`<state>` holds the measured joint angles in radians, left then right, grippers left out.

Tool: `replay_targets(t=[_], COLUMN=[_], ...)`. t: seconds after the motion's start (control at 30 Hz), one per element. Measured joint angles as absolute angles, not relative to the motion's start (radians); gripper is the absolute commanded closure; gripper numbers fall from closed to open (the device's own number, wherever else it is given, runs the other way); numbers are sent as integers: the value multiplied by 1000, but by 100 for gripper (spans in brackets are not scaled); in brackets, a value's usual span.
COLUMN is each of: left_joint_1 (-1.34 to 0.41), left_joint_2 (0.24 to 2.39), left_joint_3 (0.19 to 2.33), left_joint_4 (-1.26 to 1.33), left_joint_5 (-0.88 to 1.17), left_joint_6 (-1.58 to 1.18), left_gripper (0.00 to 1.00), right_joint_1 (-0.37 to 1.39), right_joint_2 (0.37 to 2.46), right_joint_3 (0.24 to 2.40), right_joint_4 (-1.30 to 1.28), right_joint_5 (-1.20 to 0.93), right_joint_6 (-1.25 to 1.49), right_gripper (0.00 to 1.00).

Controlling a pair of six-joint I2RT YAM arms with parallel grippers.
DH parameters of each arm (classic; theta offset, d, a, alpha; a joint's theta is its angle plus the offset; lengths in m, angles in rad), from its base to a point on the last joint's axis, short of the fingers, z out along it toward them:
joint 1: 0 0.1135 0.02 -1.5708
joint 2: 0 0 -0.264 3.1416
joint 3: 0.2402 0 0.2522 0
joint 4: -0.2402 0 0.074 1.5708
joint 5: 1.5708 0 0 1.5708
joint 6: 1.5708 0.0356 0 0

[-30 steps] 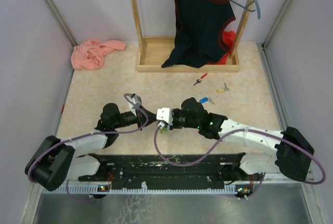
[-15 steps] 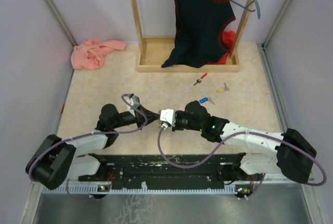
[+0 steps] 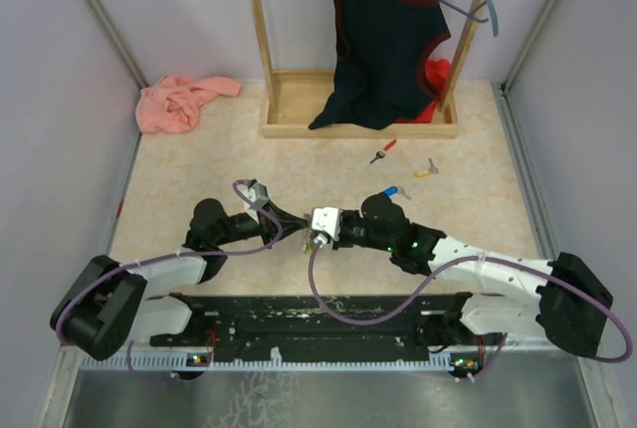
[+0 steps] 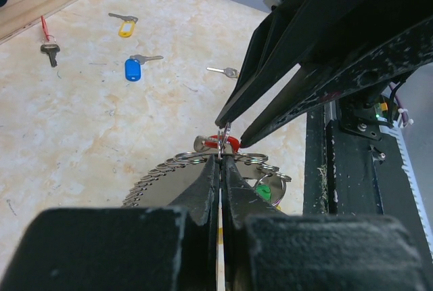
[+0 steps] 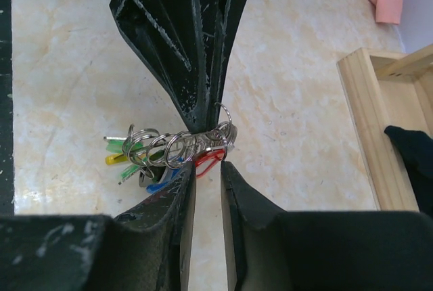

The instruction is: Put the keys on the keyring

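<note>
No lettering, brand, number or sign can be read in any view. The blue key tag (image 4: 132,70) and the yellow key tag (image 4: 125,30) show plain faces with no legible print.

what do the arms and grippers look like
The left arm and right arm have bulky black joints and white links, each trailed by a greyish-purple cable. A green light glows on the right arm. The left gripper and right gripper have black tapered fingers, scuffed pale.

My keyring (image 5: 177,147), silver rings with coloured tags, is pinched in my left gripper (image 4: 221,161); red key (image 3: 383,151), yellow key (image 3: 426,168) and blue key (image 3: 393,192) lie loose farther right.
</note>
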<state>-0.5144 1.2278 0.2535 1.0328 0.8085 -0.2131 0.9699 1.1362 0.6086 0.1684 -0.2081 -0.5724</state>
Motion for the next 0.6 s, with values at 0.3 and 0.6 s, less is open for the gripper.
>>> replay_targets(t=[0.3,0.6], left_joint_1=[-514,-514], left_joint_2=[1229,1230], left_joint_3=[254,254], left_joint_4=[1032,1032], left_joint_5=[810,825], left_joint_6=[-212,-205], left_gripper=[99,99], right_joint_1=[965,928], right_joint_2=[1108,1108], right_joint_3=[609,609], right_joint_4=[163,168], right_joint_5=[-227,-260], right_joint_6=[-571,-546], right_gripper=[74,74])
